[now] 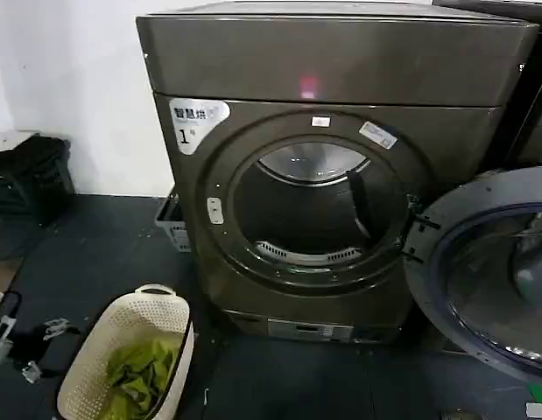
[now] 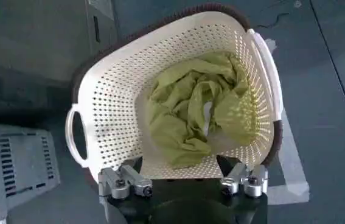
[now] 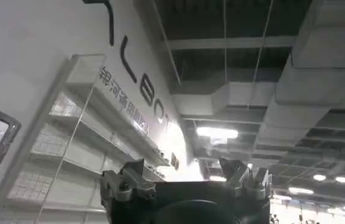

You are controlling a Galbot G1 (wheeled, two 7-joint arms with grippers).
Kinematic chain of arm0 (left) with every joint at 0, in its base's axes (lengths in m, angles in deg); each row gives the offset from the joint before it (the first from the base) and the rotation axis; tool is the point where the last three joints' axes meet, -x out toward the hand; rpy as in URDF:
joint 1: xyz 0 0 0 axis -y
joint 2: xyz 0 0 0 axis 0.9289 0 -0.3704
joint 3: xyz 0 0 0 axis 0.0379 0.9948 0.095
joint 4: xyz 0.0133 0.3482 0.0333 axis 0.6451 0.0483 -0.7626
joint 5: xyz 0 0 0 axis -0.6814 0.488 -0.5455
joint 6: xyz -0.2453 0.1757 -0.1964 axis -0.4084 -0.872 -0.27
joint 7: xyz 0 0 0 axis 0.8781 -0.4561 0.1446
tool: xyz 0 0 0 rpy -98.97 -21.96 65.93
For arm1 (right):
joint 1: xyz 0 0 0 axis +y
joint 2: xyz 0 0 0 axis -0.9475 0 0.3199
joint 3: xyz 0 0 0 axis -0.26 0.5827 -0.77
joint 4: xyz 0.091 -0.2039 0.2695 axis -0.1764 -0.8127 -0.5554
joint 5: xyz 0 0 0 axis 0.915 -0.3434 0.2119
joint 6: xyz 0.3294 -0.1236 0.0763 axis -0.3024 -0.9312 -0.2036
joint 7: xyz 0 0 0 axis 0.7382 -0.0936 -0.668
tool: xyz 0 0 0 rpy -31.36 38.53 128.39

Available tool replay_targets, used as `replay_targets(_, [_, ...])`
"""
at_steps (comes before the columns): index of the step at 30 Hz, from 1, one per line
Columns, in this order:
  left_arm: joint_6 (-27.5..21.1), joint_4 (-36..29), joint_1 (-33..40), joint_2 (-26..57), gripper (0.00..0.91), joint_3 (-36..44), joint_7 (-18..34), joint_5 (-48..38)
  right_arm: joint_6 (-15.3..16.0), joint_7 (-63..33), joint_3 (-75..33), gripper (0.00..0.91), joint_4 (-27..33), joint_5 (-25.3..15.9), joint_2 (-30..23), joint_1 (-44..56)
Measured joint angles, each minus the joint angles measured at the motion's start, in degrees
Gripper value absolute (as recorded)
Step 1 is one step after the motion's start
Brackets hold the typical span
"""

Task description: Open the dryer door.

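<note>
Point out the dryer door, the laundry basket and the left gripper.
dryer door [image 1: 494, 280]: head view, on its tinted glass, swung open.
laundry basket [image 2: 108, 97]: left wrist view, on its perforated wall.
left gripper [image 2: 184, 182]: left wrist view, midway between its open jaws.

The head camera looks forward and down at the dryer [image 1: 341, 166] from close by, with a laundry basket [image 1: 122, 350] at lower left. The left wrist camera points straight down into that same basket [image 2: 99, 91], near it. The right wrist camera faces upward toward wall shelves [image 3: 69, 146] and ceiling lights [image 3: 218, 131].
</note>
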Motion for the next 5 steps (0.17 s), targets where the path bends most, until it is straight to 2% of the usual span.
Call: replay_targets(5, [0.2,0.4,0.0,-0.2,0.907,0.0,0.2,0.1,0.0,0.1,0.1,0.907,0.0,-0.1,-0.2,-0.1])
